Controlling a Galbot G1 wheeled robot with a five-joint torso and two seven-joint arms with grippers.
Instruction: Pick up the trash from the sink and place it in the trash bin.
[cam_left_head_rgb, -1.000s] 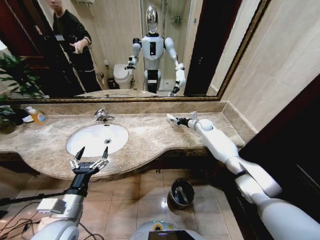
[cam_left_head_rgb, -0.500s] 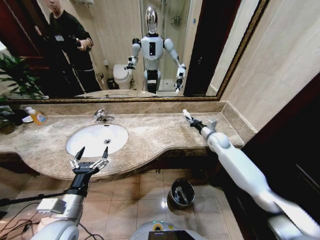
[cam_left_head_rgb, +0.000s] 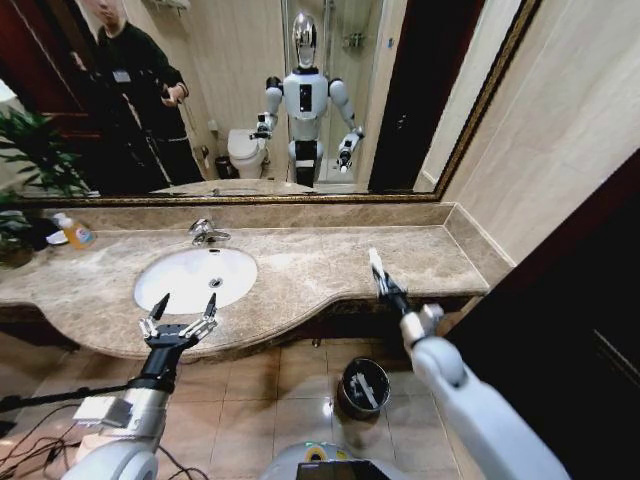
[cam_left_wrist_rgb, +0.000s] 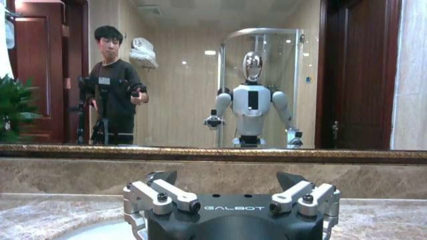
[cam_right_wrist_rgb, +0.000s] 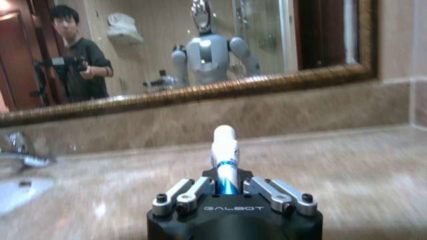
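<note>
Right gripper (cam_left_head_rgb: 383, 284) pinches a white blue-marked tube (cam_right_wrist_rgb: 223, 150) by its end; it could slip before reaching the trash bin (cam_left_head_rgb: 363, 386) below; left gripper (cam_left_head_rgb: 184, 309) hovers spread open at the sink (cam_left_head_rgb: 195, 277)

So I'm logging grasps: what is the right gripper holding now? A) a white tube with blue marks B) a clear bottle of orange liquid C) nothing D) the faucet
A: the right gripper is shut on a white tube with blue marks, above the counter.
</note>
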